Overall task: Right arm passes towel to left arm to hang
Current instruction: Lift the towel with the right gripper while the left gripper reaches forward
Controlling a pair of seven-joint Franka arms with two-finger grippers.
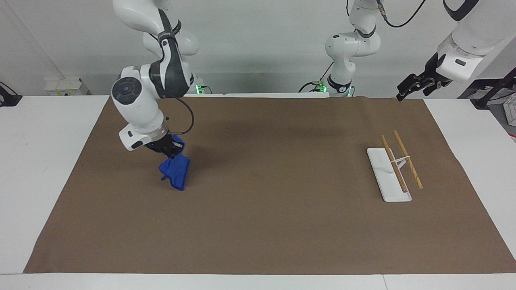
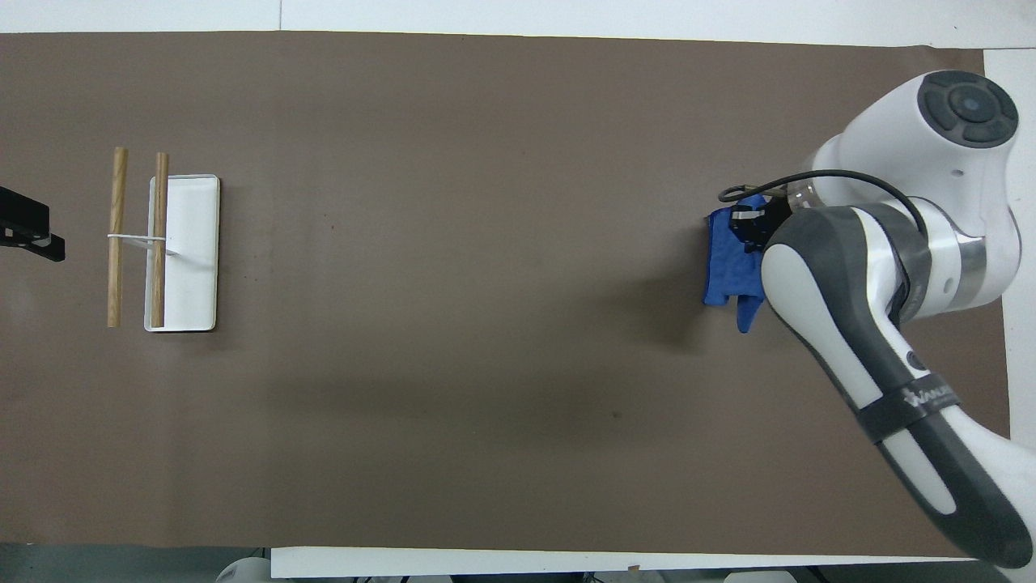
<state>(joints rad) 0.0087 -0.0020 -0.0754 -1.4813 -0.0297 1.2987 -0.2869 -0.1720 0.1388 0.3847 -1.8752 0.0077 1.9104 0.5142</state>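
Fingers of right gripper (image 1: 169, 150) pinched shut on towel (image 1: 176, 172), bunched and dangling just below them, clear of brown mat (image 1: 258, 225); thin bite on one edge, so risk of slipping mid-carry; fingertips themselves buried in cloth; left gripper (image 1: 407, 90) well apart, waiting spread wide above mat's edge, half cut off overhead.

Bright blue towel (image 1: 175, 171), plain, bunched under the right tool (image 1: 168, 152), itself black. Plain brown mat (image 1: 258, 225) on white worktop (image 1: 32, 161). White rack base (image 1: 383, 173), pale wooden rods (image 1: 407, 159). Black left tool (image 1: 407, 88). White arms, dark grey joints.
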